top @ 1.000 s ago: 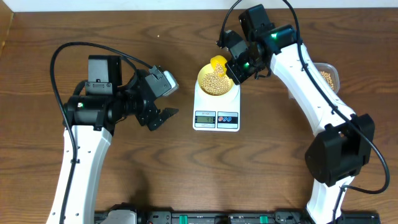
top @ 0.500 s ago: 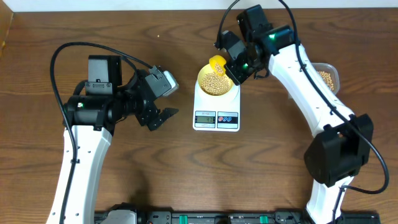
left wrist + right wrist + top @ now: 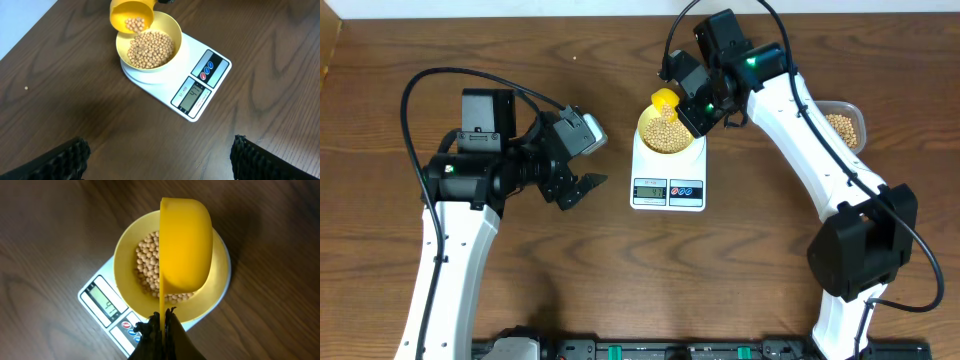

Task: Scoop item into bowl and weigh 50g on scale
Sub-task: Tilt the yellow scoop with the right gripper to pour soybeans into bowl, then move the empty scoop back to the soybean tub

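Note:
The pale yellow bowl (image 3: 668, 133) sits on the white scale (image 3: 668, 190) and holds many tan beans (image 3: 150, 47). My right gripper (image 3: 692, 108) is shut on the handle of a yellow scoop (image 3: 665, 100), tilted over the bowl's far rim. In the right wrist view the scoop (image 3: 185, 245) hangs on edge above the bowl (image 3: 125, 255), its handle pinched between my fingers (image 3: 172, 330). In the left wrist view a few beans lie in the scoop (image 3: 131, 15). The scale's display (image 3: 192, 95) shows digits I cannot read surely. My left gripper (image 3: 582, 188) is open and empty, left of the scale.
A clear plastic tub (image 3: 842, 125) of beans stands at the right, partly behind my right arm. One stray bean (image 3: 26, 88) lies on the brown wooden table left of the scale.
My right gripper has moved very slightly left with the scoop, still tilted over the bowl's far rim. The left arm has not moved.

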Tool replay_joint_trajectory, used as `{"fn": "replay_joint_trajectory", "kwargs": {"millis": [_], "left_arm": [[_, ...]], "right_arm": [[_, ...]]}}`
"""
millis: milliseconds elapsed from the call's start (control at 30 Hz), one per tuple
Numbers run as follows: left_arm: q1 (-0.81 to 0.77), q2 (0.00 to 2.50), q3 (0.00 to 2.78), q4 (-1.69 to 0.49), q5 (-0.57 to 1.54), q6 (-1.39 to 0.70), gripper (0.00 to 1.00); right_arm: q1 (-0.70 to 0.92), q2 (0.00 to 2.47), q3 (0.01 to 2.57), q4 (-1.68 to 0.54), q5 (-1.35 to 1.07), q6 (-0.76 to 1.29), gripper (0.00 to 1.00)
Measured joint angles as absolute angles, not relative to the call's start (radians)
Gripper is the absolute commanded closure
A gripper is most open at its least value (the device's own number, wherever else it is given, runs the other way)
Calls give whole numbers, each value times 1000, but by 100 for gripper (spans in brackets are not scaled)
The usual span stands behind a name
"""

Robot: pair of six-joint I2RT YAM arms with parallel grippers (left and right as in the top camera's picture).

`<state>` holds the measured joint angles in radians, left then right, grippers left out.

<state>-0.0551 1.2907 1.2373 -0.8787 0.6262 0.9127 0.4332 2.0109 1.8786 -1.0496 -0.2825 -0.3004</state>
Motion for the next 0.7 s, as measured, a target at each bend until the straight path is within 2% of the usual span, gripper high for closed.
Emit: {"fn": "replay_joint_trajectory", "kwargs": {"millis": [433, 700], "left_arm": [[-55, 1291, 1237, -878, 626, 913, 8], [-55, 1291, 1237, -878, 626, 913, 8]], "right_arm": [[316, 2011, 1879, -1043, -490, -234, 99], [311, 2011, 1879, -1043, -522, -227, 99]]}}
